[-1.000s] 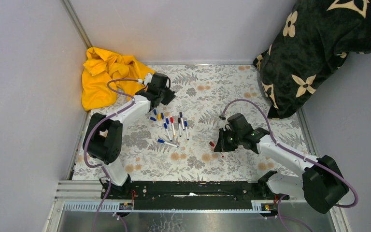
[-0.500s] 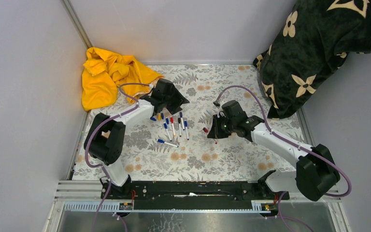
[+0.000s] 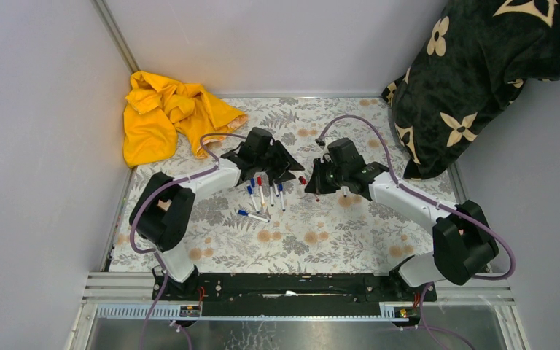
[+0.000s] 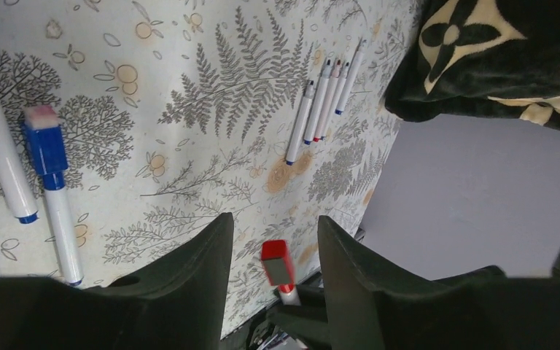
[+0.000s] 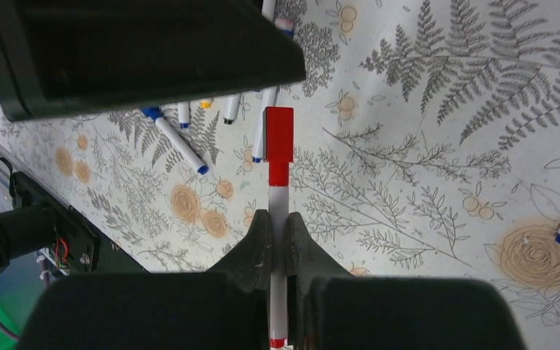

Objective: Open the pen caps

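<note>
My right gripper (image 5: 278, 233) is shut on the white barrel of a pen (image 5: 278, 200), held above the table. Its red pen cap (image 5: 279, 135) is still on and points at my left gripper (image 3: 289, 175). In the left wrist view the same red cap (image 4: 277, 261) sits just beyond the fingers of the open left gripper (image 4: 273, 219), touching neither. From above, the cap (image 3: 302, 179) shows between the two grippers. Several capped pens (image 3: 262, 193) lie on the cover below the left arm. Another row of pens (image 4: 324, 102) lies farther right.
A crumpled yellow cloth (image 3: 164, 120) lies at the back left corner. A dark blanket with cream flowers (image 3: 474, 80) is heaped at the back right. The table carries a fern-and-flower printed cover (image 3: 299, 240), walled on three sides.
Both arms have swung toward mid-table and met. The left gripper went from shut to open. The right gripper carried the red-capped pen up and left, toward the left gripper's gap.
</note>
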{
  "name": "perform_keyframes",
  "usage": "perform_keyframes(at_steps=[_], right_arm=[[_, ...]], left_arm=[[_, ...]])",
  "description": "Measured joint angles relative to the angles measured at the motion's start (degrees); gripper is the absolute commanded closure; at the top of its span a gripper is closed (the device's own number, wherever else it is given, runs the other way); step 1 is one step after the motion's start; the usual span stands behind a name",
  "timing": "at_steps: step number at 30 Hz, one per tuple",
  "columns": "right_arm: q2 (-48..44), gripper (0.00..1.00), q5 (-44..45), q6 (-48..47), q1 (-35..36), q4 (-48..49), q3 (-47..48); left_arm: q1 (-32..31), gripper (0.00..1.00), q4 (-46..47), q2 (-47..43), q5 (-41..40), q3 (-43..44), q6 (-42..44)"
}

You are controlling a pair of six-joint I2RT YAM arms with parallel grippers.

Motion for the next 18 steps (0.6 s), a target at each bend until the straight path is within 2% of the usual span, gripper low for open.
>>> perform_keyframes(at_steps=[14,18], right_arm=[[4.35,1.00,0.31,-0.07,-0.57,2.71,2.71],[5.03,1.00,0.28,-0.07,-0.59,2.80,2.97]], left_arm=[[-0.59,0.48,0.02,0.00,2.49,-1.31,-1.73],[-1.16,0.51,0.02,0.02,2.84,-1.14,-2.47]])
